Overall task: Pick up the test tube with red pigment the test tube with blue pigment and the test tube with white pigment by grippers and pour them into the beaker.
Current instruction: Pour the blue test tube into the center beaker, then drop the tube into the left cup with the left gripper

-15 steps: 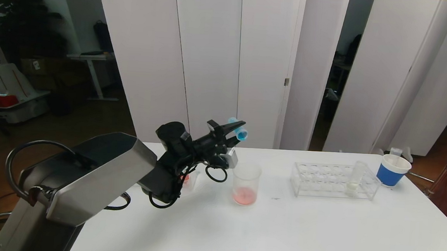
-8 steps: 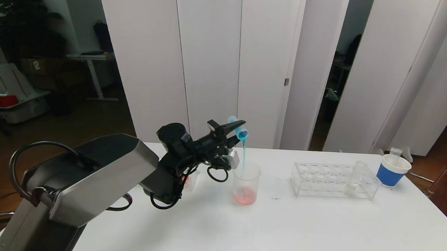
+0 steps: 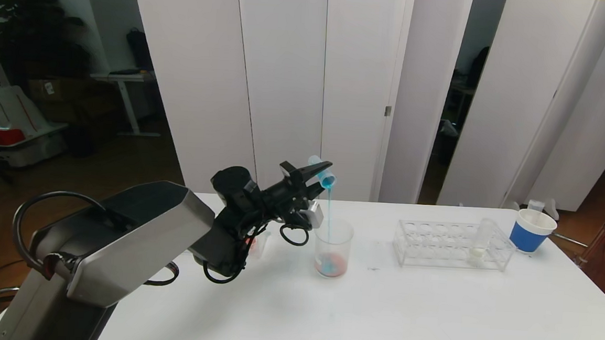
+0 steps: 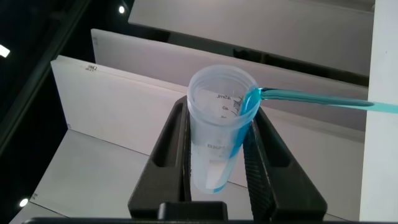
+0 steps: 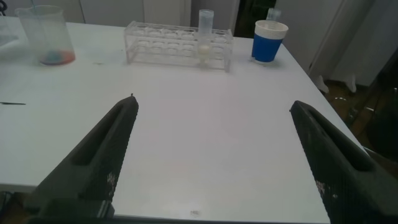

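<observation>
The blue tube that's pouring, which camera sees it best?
The left wrist view: the test tube with blue pigment fills the picture, clamped in the left gripper, blue streaming from its lip. The head view shows it small above the beaker. The right wrist view misses it.

Turquoise liquid (image 3: pixel 328 213) streams into the clear beaker (image 3: pixel 333 248) over orange-red liquid (image 3: pixel 337 267).

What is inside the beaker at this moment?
The beaker holds orange-red liquid at its bottom, with blue liquid landing in it in a thin stream from the tilted blue test tube in the left gripper.
</observation>
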You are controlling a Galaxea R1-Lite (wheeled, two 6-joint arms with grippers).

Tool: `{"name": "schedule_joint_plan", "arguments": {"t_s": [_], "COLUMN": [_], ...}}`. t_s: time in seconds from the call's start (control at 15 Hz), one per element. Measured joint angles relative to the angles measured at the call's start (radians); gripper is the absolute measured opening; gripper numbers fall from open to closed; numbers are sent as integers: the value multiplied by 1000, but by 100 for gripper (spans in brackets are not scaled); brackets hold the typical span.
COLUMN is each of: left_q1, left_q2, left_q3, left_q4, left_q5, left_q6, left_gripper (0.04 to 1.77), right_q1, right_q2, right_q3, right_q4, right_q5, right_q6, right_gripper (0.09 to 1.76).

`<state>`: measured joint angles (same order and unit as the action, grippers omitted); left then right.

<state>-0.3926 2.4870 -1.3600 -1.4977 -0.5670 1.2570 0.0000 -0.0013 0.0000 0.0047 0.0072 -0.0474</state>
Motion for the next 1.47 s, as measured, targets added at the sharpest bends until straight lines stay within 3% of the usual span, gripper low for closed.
{"name": "schedule_joint_plan", "arguments": {"t_s": [1.47], "left_q1": [-3], "left_q2": [-6], "left_q3": [1], "left_q4": [-64], "left_q5": [1], "left_q6": [29], "left_gripper": [57], "right_q1": [0], "right_q2": [0], "right_q3": [0], "right_q4": [0], "right_q5": [0], "right_q6": [0], "right_gripper": [175]}}
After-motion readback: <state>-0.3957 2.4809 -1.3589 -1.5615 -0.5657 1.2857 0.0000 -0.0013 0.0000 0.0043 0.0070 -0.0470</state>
